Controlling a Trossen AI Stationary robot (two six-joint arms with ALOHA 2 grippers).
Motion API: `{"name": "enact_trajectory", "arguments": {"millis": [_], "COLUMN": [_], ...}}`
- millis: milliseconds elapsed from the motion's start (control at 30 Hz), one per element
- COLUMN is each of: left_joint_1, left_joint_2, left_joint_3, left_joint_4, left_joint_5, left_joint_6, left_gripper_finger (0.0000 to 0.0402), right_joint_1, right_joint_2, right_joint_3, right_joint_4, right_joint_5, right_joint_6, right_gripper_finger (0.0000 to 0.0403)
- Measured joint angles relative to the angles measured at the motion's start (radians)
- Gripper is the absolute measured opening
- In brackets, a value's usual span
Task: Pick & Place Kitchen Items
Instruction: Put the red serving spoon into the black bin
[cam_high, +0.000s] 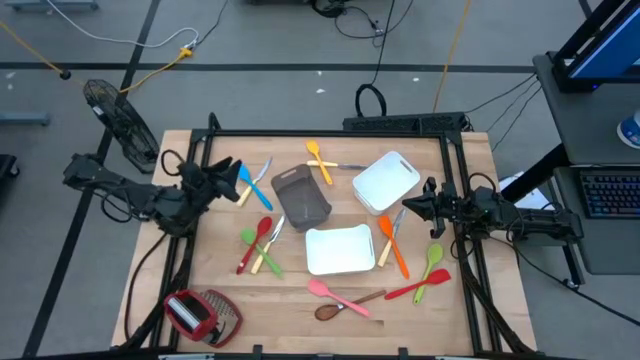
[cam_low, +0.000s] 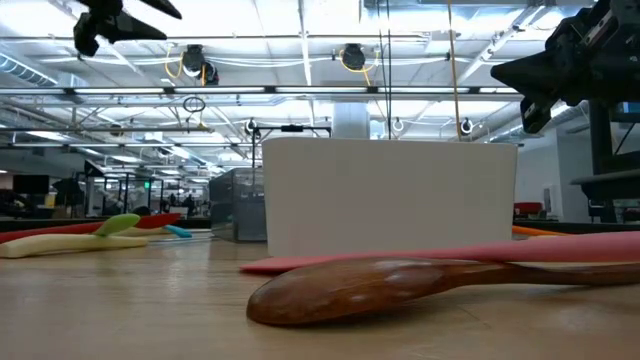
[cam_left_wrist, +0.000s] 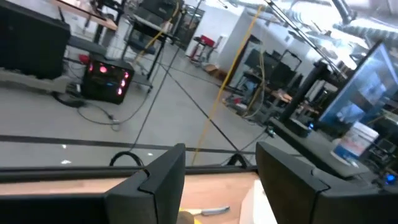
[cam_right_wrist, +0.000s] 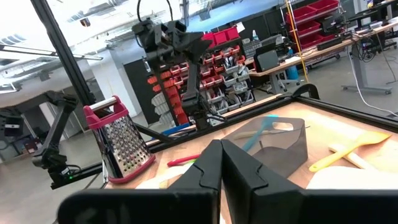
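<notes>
2 white trays (cam_high: 386, 182), grey bin (cam_high: 301, 194), seemingly brown wooden spoon (cam_high: 330, 310)

High cam looks straight down on the whole table (cam_high: 280, 310). Low cam sits at tabletop level right behind the wooden spoon (cam_low: 400, 285), facing a white tray (cam_low: 390, 195) and the room. Wrist cams peer forward past their own fingers; the right one shares the grey bin (cam_right_wrist: 277, 146) with the overhead.

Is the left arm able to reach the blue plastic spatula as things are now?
Probably yes. The blue plastic spatula lies in the open on the wooden table, right beside the open left gripper, with nothing lying over it. The grey bin stands off to its other side.
</notes>
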Motion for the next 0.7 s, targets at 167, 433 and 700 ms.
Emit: {"name": "enact_trajectory", "arguments": {"millis": [167,433,700], "left_joint_1": [0.067,0.252,0.416], "left_joint_2": [0.042,0.155,0.328], "left_joint_3": [0.075,0.218,0.320], "left_joint_4": [-0.145,-0.638,-0.941], "left_joint_5": [0.106,0.513,0.855], "left_joint_6": [-0.096,-0.456,-0.535], "left_gripper_finger": [0.0200,0.0200,0.0200], "right_joint_1": [0.000,0.000,0.000], "right_joint_2": [0.000,0.000,0.000], "right_joint_3": [0.000,0.000,0.000], "right_joint_4": [0.000,0.000,0.000], "right_joint_5": [0.000,0.000,0.000], "right_joint_6": [0.000,0.000,0.000], "right_gripper_finger": [0.0000,0.0000,0.0000]}}
